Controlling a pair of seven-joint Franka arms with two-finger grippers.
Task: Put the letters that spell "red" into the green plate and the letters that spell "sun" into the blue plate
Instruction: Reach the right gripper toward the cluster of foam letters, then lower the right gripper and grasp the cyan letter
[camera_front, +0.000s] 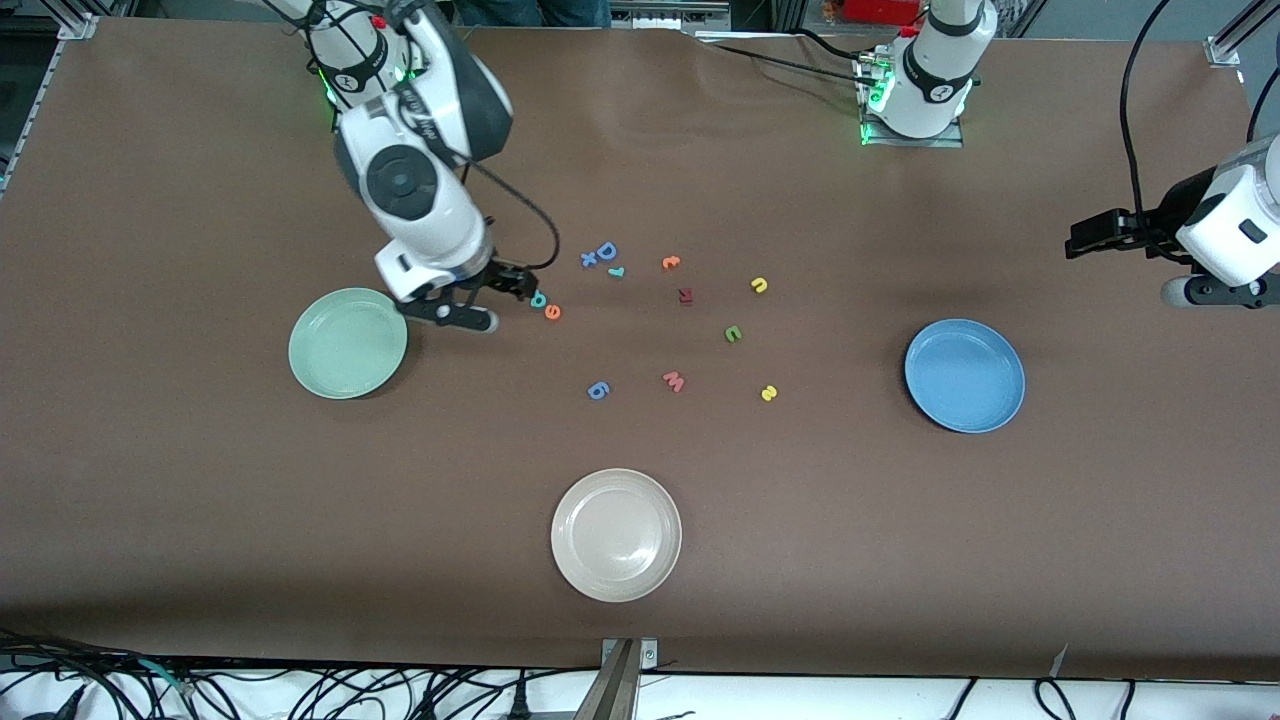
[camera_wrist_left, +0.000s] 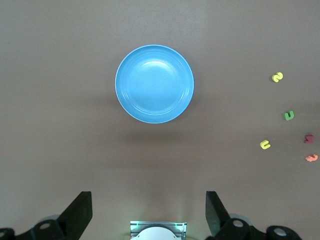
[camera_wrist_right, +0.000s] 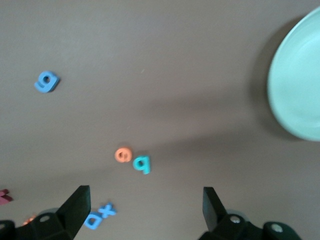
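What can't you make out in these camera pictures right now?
- Teal "b": front view, partly covered by the right end effector.
- Green plate: right wrist view, cut off by the frame edge.
- Orange letter: left wrist view, too small to read.

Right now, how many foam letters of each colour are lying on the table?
Blue letters: 3
Teal letters: 2
Orange letters: 2
Yellow letters: 2
Green letter: 1
Dark red letter: 1
Pink letter: 1
Total: 12
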